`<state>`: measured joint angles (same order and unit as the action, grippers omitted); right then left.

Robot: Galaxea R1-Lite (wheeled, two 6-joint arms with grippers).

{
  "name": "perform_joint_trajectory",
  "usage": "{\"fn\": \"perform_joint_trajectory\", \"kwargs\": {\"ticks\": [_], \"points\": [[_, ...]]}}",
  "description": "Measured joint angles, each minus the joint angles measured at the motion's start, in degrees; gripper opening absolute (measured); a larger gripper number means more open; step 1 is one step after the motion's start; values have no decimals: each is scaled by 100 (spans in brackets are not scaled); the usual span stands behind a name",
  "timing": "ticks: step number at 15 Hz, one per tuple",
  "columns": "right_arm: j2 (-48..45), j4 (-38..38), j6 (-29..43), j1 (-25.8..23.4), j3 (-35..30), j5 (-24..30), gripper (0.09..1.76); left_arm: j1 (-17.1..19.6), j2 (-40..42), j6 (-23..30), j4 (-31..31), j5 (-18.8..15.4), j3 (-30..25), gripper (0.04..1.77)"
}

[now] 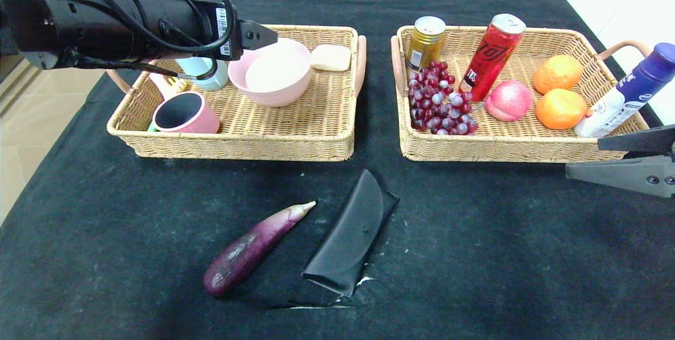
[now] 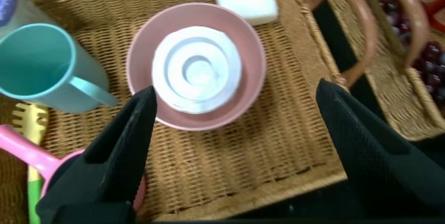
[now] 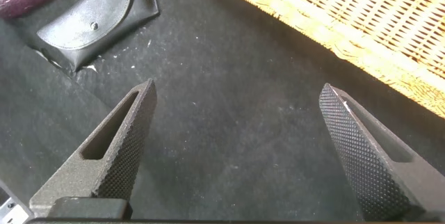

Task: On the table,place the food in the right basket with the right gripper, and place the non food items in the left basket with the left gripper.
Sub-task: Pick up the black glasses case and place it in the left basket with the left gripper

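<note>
Presently, the left arm reaches forward over the left basket (image 1: 237,142), its claw (image 2: 233,137) spread wide and empty above the pink bowl (image 2: 198,64), which holds a white nested insert. Around that bowl lie a white soap bar (image 2: 248,3), a teal mug (image 2: 42,67) and a pink mug (image 1: 184,113); the arm's housing hides part of the teal mug from the head view.

The right claw (image 3: 233,147) hangs low over bare black cloth at the bench's right edge, just in front of the right basket (image 1: 474,150), fingers spread, gripping nothing. Only its tips show in the head view.

An eggplant (image 1: 256,248) and a black glasses case (image 1: 350,234) lie side by side, close but apart, on the bench (image 1: 501,255) in front of both baskets. The right basket carries grapes (image 1: 437,103), two cans, a peach, two oranges and a blue-capped bottle (image 1: 627,92) leaning over its right rim.
</note>
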<state>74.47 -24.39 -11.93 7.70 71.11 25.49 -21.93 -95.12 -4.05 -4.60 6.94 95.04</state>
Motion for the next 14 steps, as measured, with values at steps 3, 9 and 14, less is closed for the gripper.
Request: {"fn": "perform_joint_trajectory", "kwargs": {"ticks": [3,9,14], "points": [[5,1,0,0,0,-6,171,-351,157,20,-4,17,-295,168],[13,1,0,-7,15,-5,171,-1070,345,80,-469,91,-791,170],[13,1,-2,-7,17,-5,171,-1765,364,254,-1303,458,-868,170]]}}
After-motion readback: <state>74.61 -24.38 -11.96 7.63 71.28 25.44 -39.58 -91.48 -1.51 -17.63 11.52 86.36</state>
